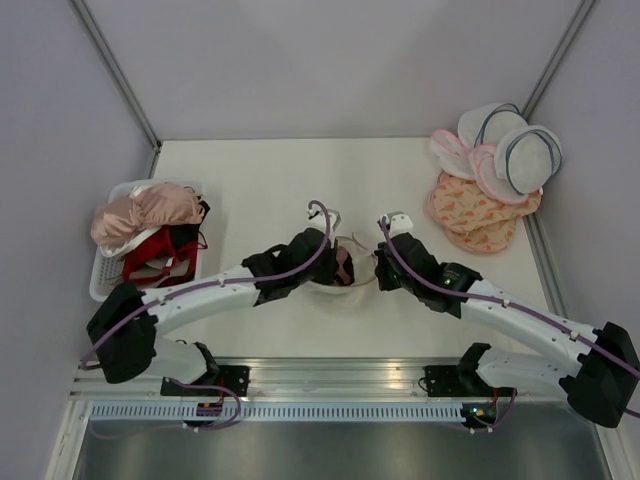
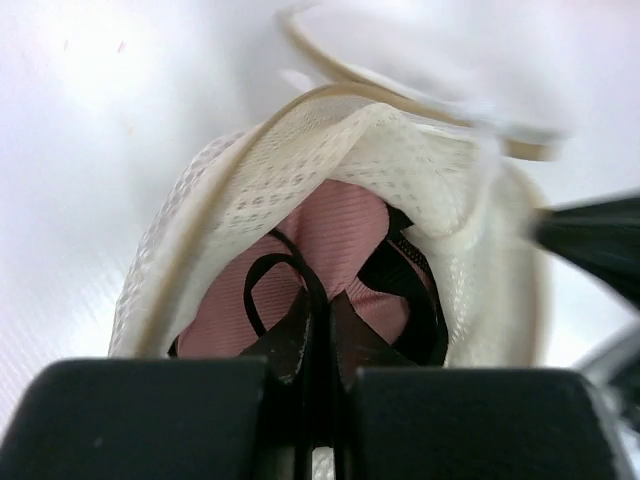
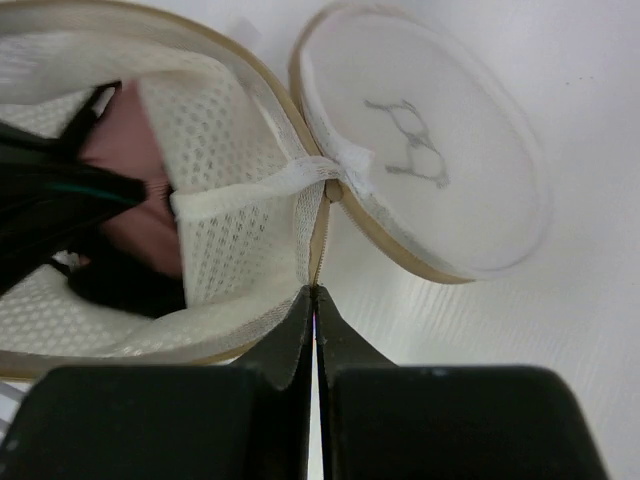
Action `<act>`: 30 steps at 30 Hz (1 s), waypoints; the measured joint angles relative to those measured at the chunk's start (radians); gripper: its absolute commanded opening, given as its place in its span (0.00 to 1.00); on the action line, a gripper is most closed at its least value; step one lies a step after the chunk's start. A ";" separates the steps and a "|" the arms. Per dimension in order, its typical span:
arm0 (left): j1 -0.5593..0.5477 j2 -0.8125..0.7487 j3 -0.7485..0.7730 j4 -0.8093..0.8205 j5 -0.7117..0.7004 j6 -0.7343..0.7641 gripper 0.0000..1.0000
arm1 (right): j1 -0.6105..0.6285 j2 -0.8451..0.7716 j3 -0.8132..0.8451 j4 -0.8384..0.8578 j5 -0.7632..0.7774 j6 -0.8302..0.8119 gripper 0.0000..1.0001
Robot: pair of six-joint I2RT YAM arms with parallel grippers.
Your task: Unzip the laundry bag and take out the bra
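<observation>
The cream mesh laundry bag (image 1: 345,282) lies open at the table's middle, its round lid (image 3: 430,170) with a bra drawing flipped aside. The dusty pink bra (image 2: 335,240) with black straps sits inside the bag and also shows in the right wrist view (image 3: 125,160). My left gripper (image 2: 322,320) is inside the bag's mouth, shut on a black strap of the bra. My right gripper (image 3: 316,300) is shut on the bag's zipper rim (image 3: 320,255) at its right side. The mesh wall (image 2: 300,170) arches over the bra.
A white basket (image 1: 105,275) at the left holds pink, white and red bras. A pile of white domed bags (image 1: 515,150) and pink patterned bags (image 1: 480,215) lies at the back right. Grey walls enclose the table.
</observation>
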 measured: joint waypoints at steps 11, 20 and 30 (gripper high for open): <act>0.002 -0.258 0.018 0.040 0.134 -0.014 0.02 | 0.000 0.084 0.000 0.036 0.049 0.010 0.00; 0.115 -0.395 0.007 0.104 0.133 -0.070 0.02 | -0.019 0.190 -0.024 0.072 0.130 0.062 0.00; 0.600 -0.446 0.038 0.208 0.204 -0.178 0.02 | -0.061 0.282 -0.038 0.072 0.176 0.090 0.00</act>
